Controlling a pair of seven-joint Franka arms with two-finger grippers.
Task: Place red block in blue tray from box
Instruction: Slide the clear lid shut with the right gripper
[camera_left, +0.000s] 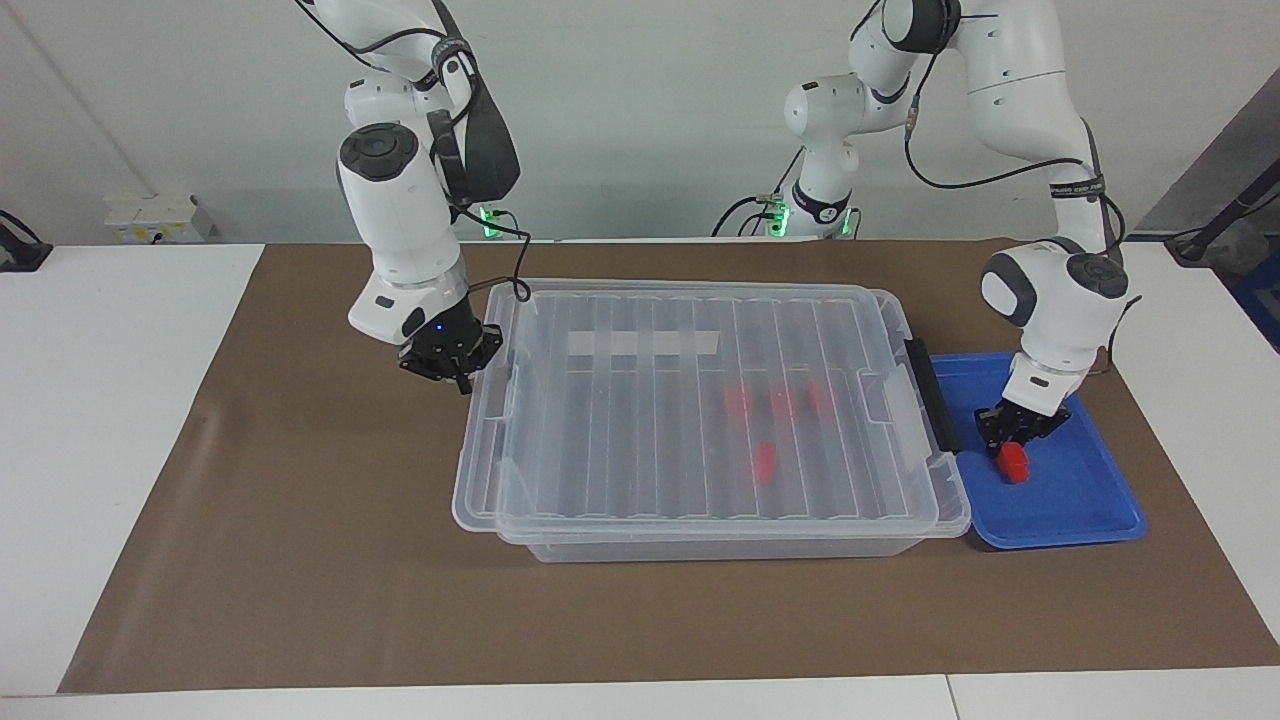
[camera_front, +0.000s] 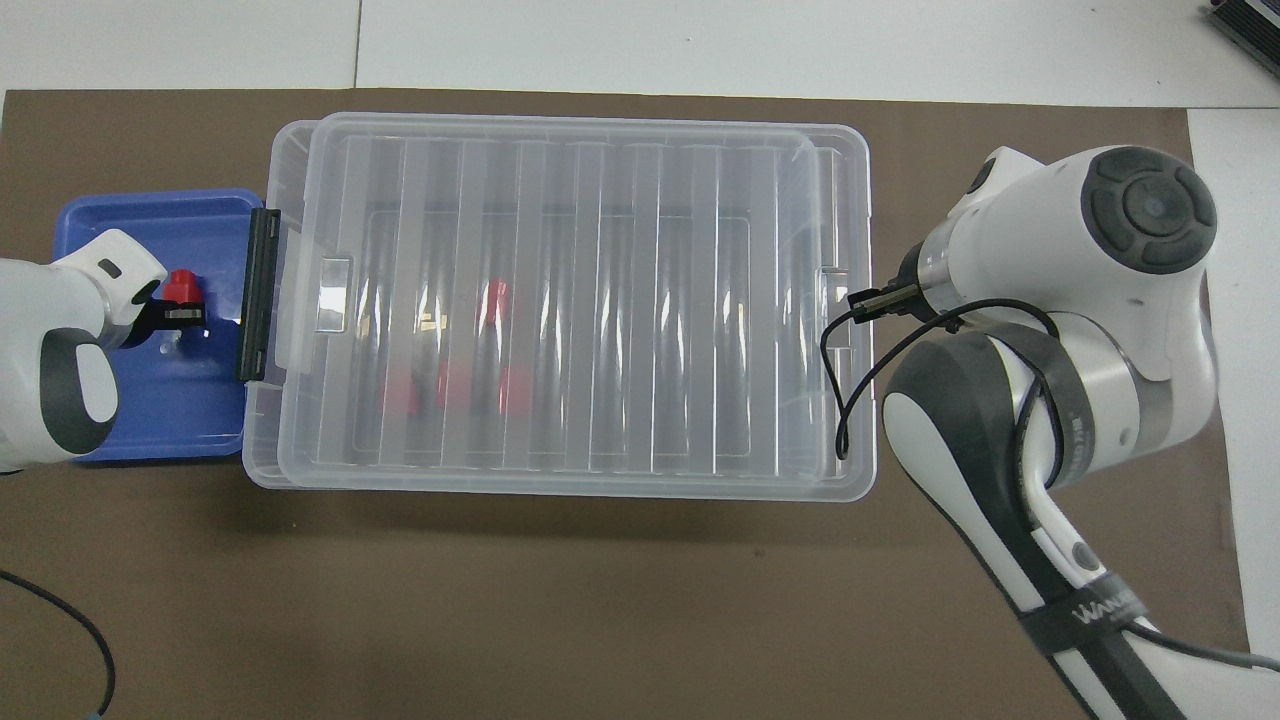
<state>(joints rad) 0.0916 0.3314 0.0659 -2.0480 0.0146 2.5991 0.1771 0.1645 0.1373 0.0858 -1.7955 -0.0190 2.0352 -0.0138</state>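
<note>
Two arms at work. Facing view: left gripper (camera_left: 1012, 440) low over the blue tray (camera_left: 1090, 505), jaws closed on the red block (camera_left: 1015, 463); placing step, release next, I judge. Right gripper (camera_left: 455, 362), jaws shut, at the lid (camera_left: 640, 440) edge of the box (camera_left: 730, 545).

Overhead view: block (camera_front: 181, 288) sits over tray (camera_front: 150, 410), beside the black latch (camera_front: 259, 295); right gripper (camera_front: 872, 300) against lid's short end. Four blocks remain boxed.

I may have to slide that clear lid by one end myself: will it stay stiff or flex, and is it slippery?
The lid is thin clear plastic with ribs running across it, so it probably flexes along its length. Its glossy surface, lying on the box rim, suggests it slides easily. It looks light for its size.
</note>
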